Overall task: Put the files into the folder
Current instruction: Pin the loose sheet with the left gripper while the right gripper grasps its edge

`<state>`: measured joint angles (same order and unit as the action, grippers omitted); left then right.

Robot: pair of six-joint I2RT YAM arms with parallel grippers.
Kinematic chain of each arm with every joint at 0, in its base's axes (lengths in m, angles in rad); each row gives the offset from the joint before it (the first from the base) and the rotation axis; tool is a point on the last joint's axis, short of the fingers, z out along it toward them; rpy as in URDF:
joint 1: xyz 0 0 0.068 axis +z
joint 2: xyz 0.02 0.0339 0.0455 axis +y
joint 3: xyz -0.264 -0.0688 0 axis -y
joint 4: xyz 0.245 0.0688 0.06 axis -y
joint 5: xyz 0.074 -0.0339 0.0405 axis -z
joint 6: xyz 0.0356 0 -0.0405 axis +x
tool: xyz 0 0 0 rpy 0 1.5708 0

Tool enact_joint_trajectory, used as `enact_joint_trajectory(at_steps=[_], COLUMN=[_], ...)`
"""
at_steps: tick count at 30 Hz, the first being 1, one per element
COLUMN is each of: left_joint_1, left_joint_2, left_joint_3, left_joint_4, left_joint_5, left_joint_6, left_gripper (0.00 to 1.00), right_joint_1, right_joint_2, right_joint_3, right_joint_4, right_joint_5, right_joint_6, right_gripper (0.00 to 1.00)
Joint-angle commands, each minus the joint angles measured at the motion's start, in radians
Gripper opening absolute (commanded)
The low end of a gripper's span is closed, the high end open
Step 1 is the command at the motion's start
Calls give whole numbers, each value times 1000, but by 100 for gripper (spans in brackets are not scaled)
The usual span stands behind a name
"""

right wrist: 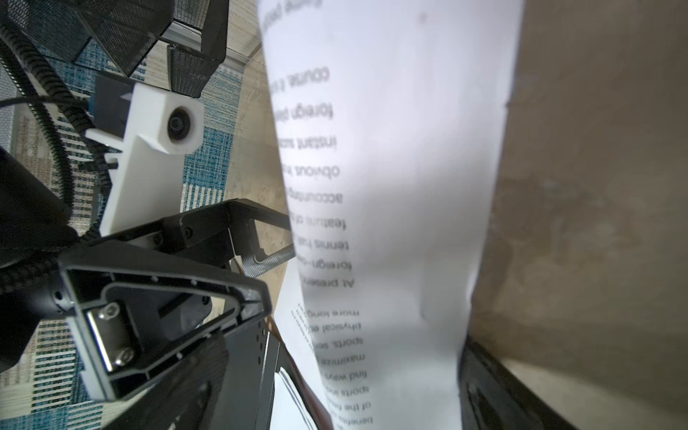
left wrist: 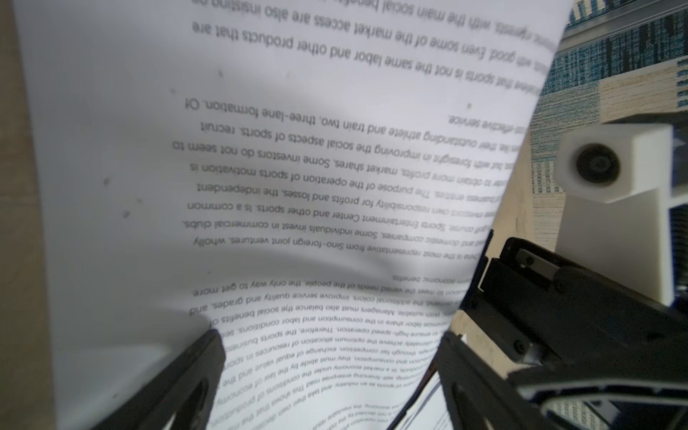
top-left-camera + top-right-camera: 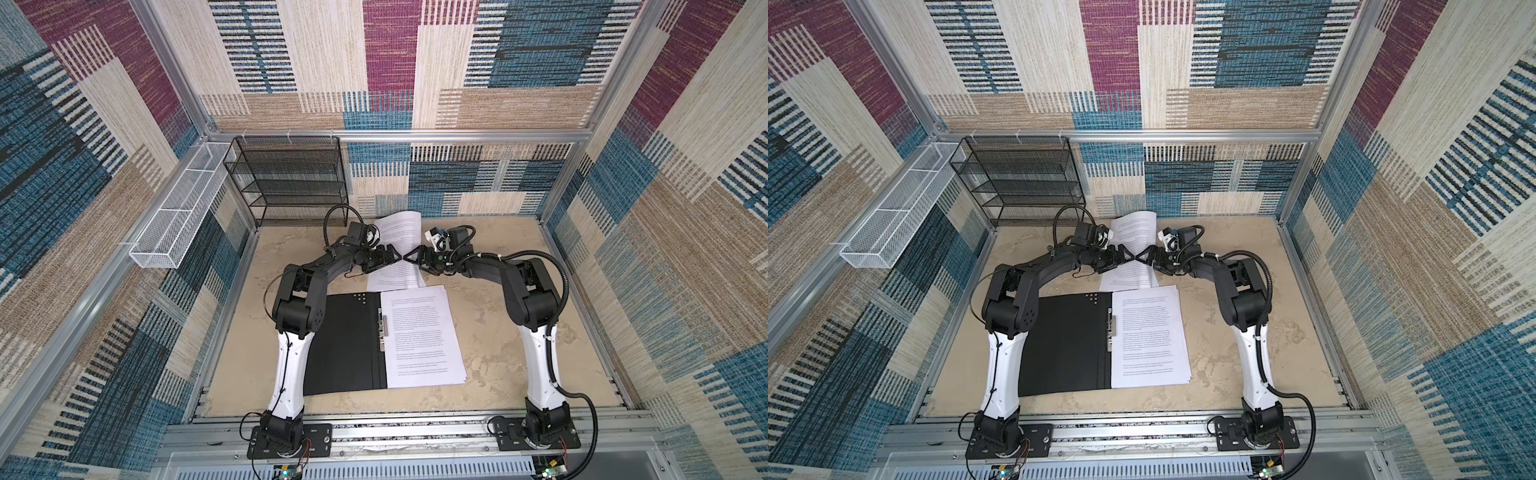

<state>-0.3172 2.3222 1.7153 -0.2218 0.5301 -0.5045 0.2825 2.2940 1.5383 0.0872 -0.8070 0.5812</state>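
Likely late in filing: files (image 3: 419, 332) stacked on the right half of the open folder (image 3: 345, 340) at lower centre, 1 loose sheet (image 3: 399, 232) just above it, straddled by left gripper (image 3: 392, 254) and right gripper (image 3: 412, 255), both spread wide; next, probably pinching it and carrying it onto the stack.

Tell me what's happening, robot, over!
Left gripper and right gripper open, tips almost meeting over one loose sheet. Other sheets stacked in open folder. Black rack at the back, not blocking.
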Motion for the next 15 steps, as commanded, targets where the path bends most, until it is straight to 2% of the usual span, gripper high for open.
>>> enact_joint_trajectory(at_steps=[1, 5, 8, 15], left_joint_1=[-2, 3, 9, 16], left_joint_2=[35, 30, 26, 31], left_joint_3=[-30, -36, -43, -38], left_joint_4=[-234, -233, -231, -234], left_joint_5=[-79, -79, -80, -79], left_joint_6=[-27, -27, -28, -33], left_gripper=[92, 92, 92, 92], right_joint_1=[1, -1, -11, -42], right_joint_2=[32, 71, 69, 65], right_joint_3=[31, 113, 110, 76], right_joint_4=[74, 61, 88, 192], right_joint_5=[-68, -52, -50, -148], right_joint_6=[40, 4, -21, -36], right_gripper=[97, 96, 99, 100])
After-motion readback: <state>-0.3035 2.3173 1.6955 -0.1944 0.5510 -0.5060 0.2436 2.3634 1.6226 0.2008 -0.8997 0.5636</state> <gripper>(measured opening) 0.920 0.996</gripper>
